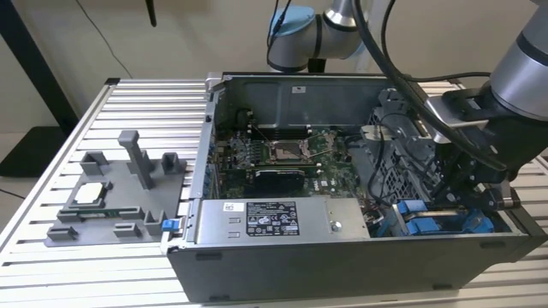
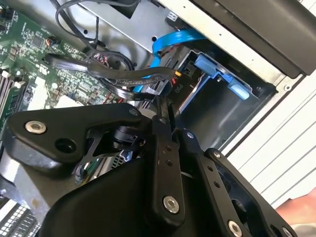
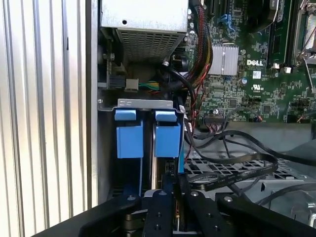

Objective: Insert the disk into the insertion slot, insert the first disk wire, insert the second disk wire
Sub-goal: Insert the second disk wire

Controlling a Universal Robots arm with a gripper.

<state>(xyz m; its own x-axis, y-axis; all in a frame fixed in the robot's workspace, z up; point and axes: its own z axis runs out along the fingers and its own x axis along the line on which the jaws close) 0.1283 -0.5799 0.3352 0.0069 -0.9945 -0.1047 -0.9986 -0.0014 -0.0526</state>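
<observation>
Gripper (image 3: 173, 190) down inside case (image 1: 342, 269), fingers (image 2: 165, 116) pinched nearly together on black wire (image 2: 148, 76) at rear of disk (image 3: 168, 136). Disk already seated in slot (image 3: 145, 104), directly ahead of gripper, beside second blue carrier (image 3: 129, 136). Motherboard (image 3: 256, 64) off to side. Case sits on worktop (image 1: 51, 269).

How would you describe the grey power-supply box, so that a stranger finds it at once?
Look at the open computer case on the slatted table. Along its near edge lies a grey metal box, the power supply. It alone carries a black-and-white sticker on top; the blue carriers sit beside it.
</observation>
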